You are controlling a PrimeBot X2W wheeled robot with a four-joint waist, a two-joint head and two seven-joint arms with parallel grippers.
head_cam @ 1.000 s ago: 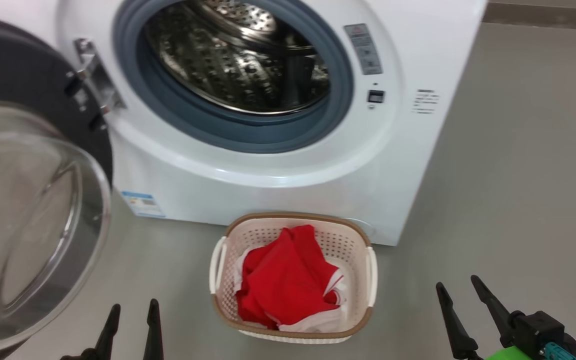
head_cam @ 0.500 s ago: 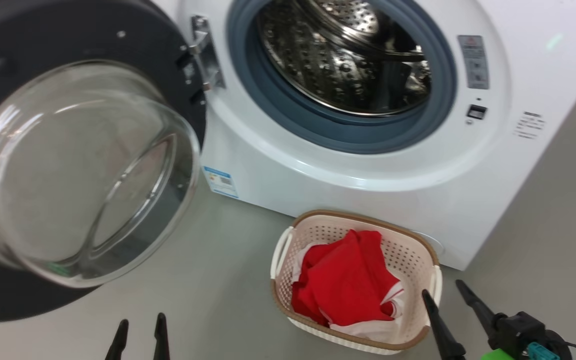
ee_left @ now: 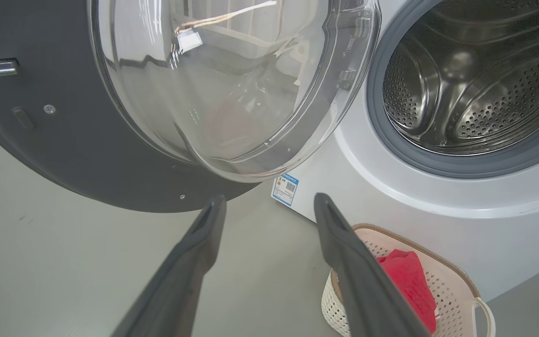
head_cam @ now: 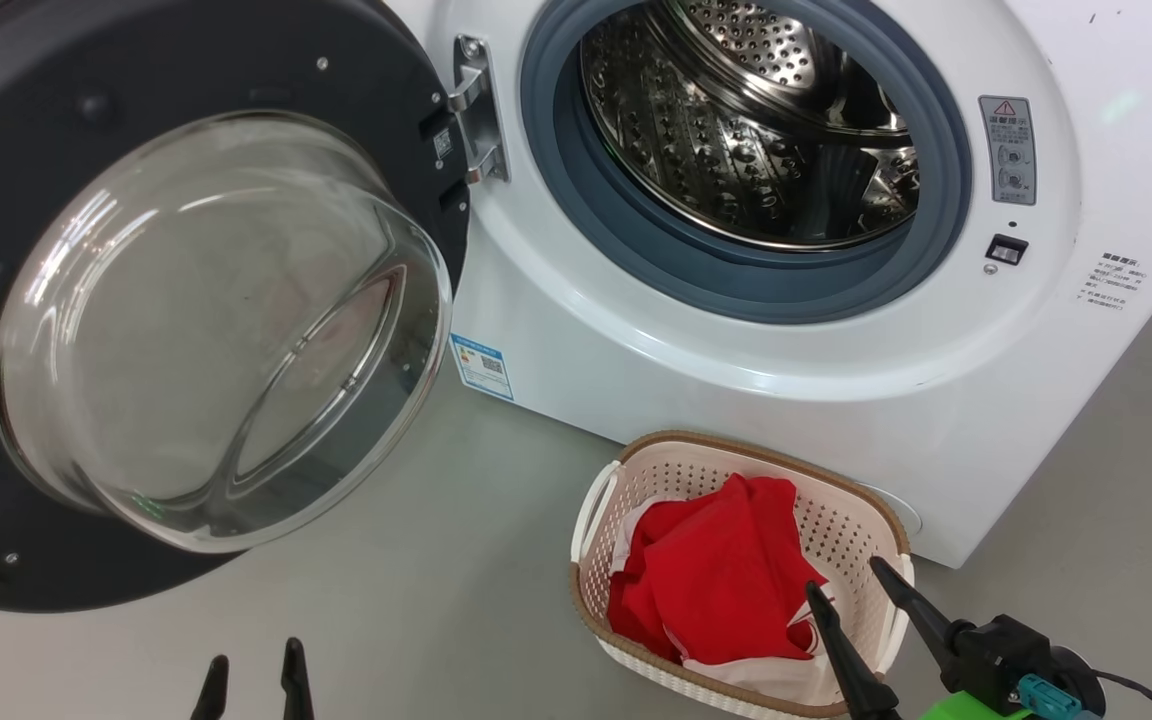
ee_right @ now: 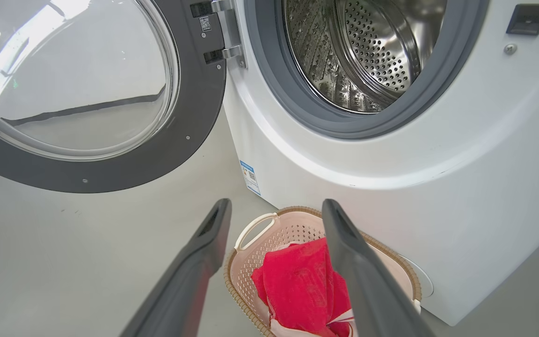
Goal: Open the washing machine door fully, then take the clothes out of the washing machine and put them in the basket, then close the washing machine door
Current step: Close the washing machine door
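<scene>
Head view: the washing machine door [head_cam: 226, 330] stands swung wide to the left, hinged on the washing machine [head_cam: 736, 400], whose steel drum [head_cam: 756, 130] is open to view. The basket [head_cam: 766, 450] sits on the floor [head_cam: 436, 600] just before the washing machine, with the clothes [head_cam: 726, 590] heaped red and white inside it. The left hand [head_cam: 254, 655] is low at the left, fingers spread. The right hand [head_cam: 846, 575], also spread, shows over the basket's near right side

Left wrist view: the left hand [ee_left: 269, 199], fingers apart, points toward the door's glass bowl [ee_left: 232, 84], with the basket [ee_left: 456, 276] at lower right

Right wrist view: the right hand [ee_right: 276, 203], fingers wide apart, frames the basket [ee_right: 255, 229] and clothes [ee_right: 297, 281], below the drum mouth
</scene>
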